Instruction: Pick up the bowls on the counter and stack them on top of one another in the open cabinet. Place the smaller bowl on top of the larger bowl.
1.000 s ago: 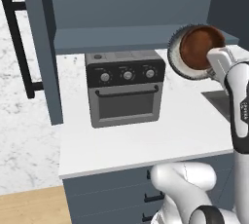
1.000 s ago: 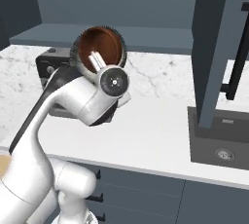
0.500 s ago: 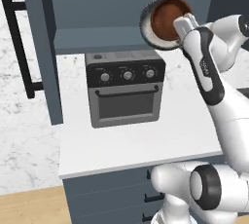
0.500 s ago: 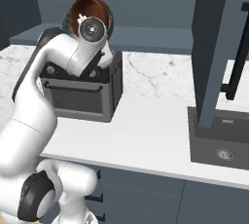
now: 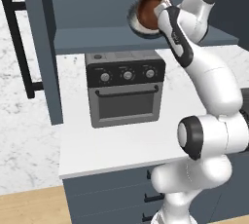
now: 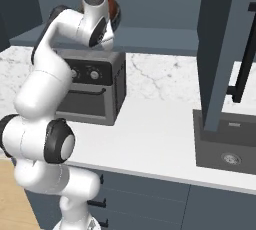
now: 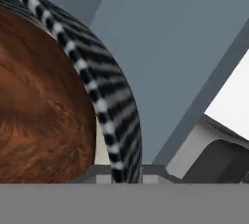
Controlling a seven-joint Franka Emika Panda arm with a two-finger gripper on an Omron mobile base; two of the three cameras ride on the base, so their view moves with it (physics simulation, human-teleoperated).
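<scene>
A home kitchen: a toaster oven (image 5: 125,87) sitting on a white counter (image 5: 121,145) over slate-blue drawers (image 6: 150,199), a marble backsplash (image 6: 165,79) running behind, wall cabinet (image 5: 97,9) hanging above

Smaller bowl (image 7: 39,111) nested inside larger bowl (image 7: 109,101), left of fingers; blue-grey open cabinet (image 7: 180,38) surface beyond.

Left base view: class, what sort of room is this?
A kitchen, rendered: a toaster oven on a white counter over drawers, a wall cabinet above, and a sink.
</scene>
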